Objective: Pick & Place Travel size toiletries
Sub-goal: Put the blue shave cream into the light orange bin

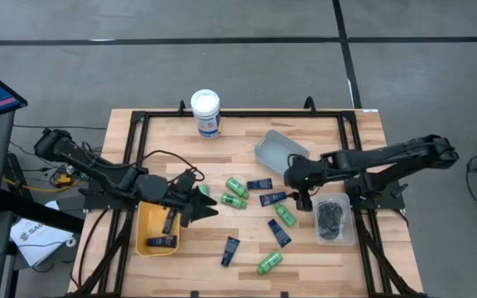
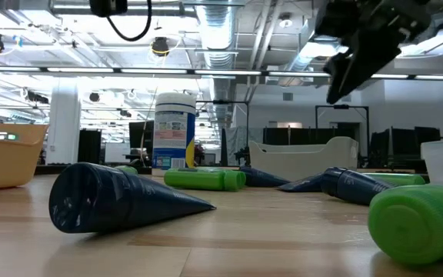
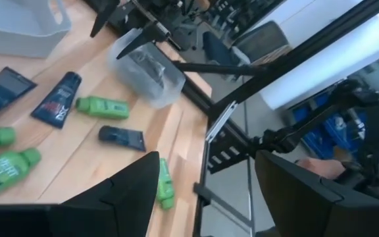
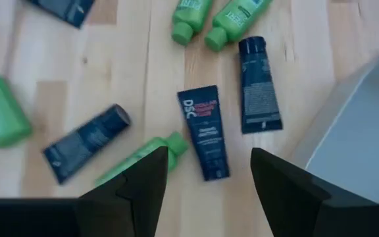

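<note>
Several travel size toiletries lie flat on the wooden table: green bottles [image 1: 237,186] [image 1: 269,263] and navy tubes [image 1: 272,198] [image 1: 230,250]. More navy tubes lie in a yellow bin [image 1: 143,236], and a dark crumpled mass sits in a clear tub [image 1: 335,219]. My left gripper [image 1: 208,205] [image 3: 206,197] hangs open and empty just right of the yellow bin. My right gripper [image 1: 302,199] [image 4: 209,178] is open above the table, pointing down over a navy tube [image 4: 202,131] and touching nothing.
A tall white canister with a blue label [image 1: 206,113] stands at the far edge. A grey bin [image 1: 278,151] lies tilted behind the right gripper. A black frame [image 1: 131,157] borders the table's sides. Bare wood shows at the near middle.
</note>
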Controlling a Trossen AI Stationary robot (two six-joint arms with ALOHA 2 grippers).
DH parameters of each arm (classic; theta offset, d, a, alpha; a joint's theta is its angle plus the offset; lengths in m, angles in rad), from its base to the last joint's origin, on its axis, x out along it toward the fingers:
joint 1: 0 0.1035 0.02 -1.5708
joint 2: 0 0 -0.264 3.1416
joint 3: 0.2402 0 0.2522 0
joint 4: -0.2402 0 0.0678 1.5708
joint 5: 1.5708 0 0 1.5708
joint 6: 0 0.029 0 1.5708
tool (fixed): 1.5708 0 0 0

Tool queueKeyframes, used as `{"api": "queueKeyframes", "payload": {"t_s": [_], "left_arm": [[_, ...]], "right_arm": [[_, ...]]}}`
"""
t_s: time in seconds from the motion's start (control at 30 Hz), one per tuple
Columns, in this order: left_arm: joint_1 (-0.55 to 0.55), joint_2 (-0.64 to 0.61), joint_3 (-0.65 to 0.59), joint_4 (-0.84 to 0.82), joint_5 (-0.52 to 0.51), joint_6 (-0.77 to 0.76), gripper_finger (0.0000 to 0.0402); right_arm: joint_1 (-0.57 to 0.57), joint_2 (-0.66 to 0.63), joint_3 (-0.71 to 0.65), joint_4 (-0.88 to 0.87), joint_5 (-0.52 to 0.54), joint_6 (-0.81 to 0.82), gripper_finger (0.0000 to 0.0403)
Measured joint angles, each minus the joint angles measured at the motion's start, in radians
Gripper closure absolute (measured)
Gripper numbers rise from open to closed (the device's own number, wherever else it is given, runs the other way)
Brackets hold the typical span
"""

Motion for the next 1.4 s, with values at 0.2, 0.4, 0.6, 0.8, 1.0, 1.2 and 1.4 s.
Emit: {"api": "queueKeyframes", "payload": {"t_s": [0.2,0.4,0.6,0.8,1.0,1.2,1.4], "left_arm": [[0.002,-0.016,0.000,-0.002,-0.008,0.001,0.0155],[-0.003,-0.046,0.000,-0.007,0.014,0.001,0.0156],[-0.004,-0.099,0.000,-0.007,0.018,0.003,0.0156],[-0.004,-0.163,0.000,-0.011,0.018,0.031,0.0156],[-0.007,-0.217,-0.012,-0.016,0.019,0.057,0.0156],[-0.007,-0.251,-0.012,-0.043,0.020,0.107,0.0156],[-0.007,-0.262,-0.012,-0.075,0.017,0.134,0.0156]], "right_arm": [[-0.038,0.077,0.000,-0.010,0.000,-0.146,0.0195],[-0.027,0.209,0.001,-0.007,-0.001,-0.176,0.0187],[-0.027,0.350,0.028,-0.017,0.000,-0.175,0.0159],[-0.027,0.457,0.118,-0.027,0.008,-0.175,0.0153],[-0.026,0.549,0.155,-0.083,0.012,-0.174,0.0153],[-0.023,0.573,0.159,-0.106,0.022,-0.167,0.0156],[-0.021,0.556,0.154,-0.100,0.030,-0.156,0.0200]]}}
